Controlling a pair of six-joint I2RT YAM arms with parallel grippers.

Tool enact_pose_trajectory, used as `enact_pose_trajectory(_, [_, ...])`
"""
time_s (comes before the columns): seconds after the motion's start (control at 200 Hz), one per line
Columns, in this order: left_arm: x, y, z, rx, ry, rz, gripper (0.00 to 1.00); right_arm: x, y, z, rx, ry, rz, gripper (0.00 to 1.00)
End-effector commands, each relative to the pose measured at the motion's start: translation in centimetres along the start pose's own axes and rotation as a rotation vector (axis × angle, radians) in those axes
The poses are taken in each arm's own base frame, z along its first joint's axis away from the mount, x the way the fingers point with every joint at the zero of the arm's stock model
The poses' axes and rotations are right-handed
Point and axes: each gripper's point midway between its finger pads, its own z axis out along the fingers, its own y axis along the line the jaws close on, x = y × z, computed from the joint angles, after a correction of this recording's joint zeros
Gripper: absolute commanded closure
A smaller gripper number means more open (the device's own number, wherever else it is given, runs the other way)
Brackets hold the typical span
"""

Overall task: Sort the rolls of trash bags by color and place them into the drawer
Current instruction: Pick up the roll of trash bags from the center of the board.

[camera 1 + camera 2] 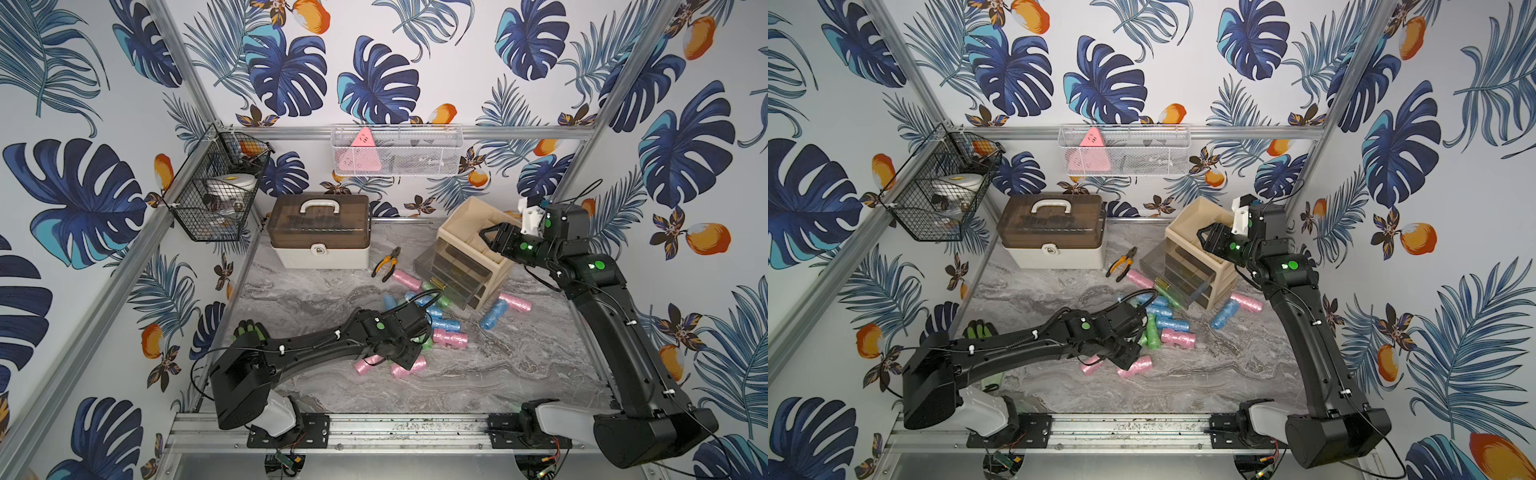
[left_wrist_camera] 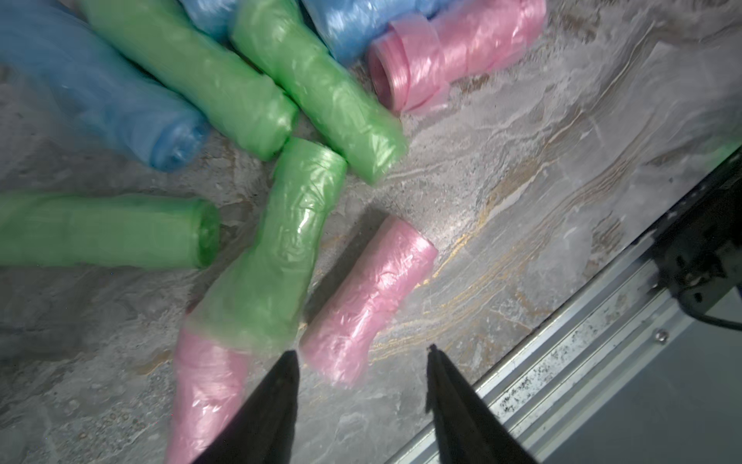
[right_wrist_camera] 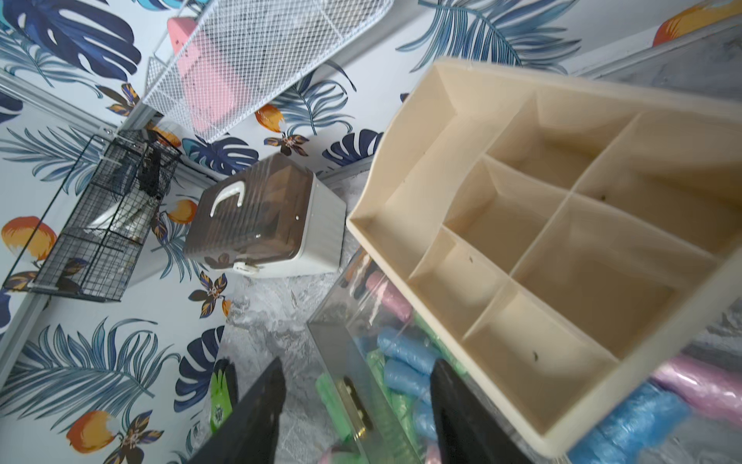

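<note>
hovering low over the rolls [image 1: 441, 323] on the table [image 2: 502, 193] with left gripper [image 2: 361, 350], jaws apart, empty. just ahead of the tips: pink roll [image 2: 369, 297], long axis slanting away, so closable across its width. much nearer than right gripper [image 3: 359, 363], likewise apart and empty, up by the drawer [image 1: 453, 293].

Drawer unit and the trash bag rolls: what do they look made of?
Trash bag rolls: thin plastic film, glossy, going by the creases and bright highlights.
Drawer unit body: probably opaque cream plastic, matte, with smooth moulded dividers.
Pulled-out drawer: clear, smoke-tinted plastic; rolls show through its wall in the right wrist view.
</note>
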Motion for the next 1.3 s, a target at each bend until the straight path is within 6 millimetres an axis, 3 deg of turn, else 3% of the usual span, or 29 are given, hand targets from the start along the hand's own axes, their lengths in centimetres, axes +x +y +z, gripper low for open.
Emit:
enact_pose_trajectory(0.0, [0.4,-0.2,1.2,-0.034,0.015,0.093,0.43,3.0,-1.0,-1.3,0.026,0.076,-0.001,0.40])
enact_pose_trajectory(0.295, [0.6,-0.8,4.0,-0.056,0.036,0.182,0.38,6.0,-3.0,-4.2,0.126,0.124,-0.006,0.34])
enact_pose_trajectory(0.72, [1.3,-0.3,6.6,-0.082,0.074,0.204,0.40,6.4,-4.4,-4.0,0.186,0.124,0.005,0.30])
enact_pose_trajectory(0.866, [2.1,-0.2,7.3,-0.075,0.093,0.189,0.47,6.5,-4.6,-3.8,0.193,0.128,0.007,0.31])
enact_pose_trajectory(0.996, [2.4,-0.5,7.3,-0.053,0.096,0.172,0.63,6.7,-4.7,-3.6,0.188,0.127,0.011,0.32])
enact_pose_trajectory(1.296, [1.6,-1.7,3.5,0.028,0.040,0.143,0.80,6.5,-4.6,-3.3,0.178,0.120,0.012,0.33])
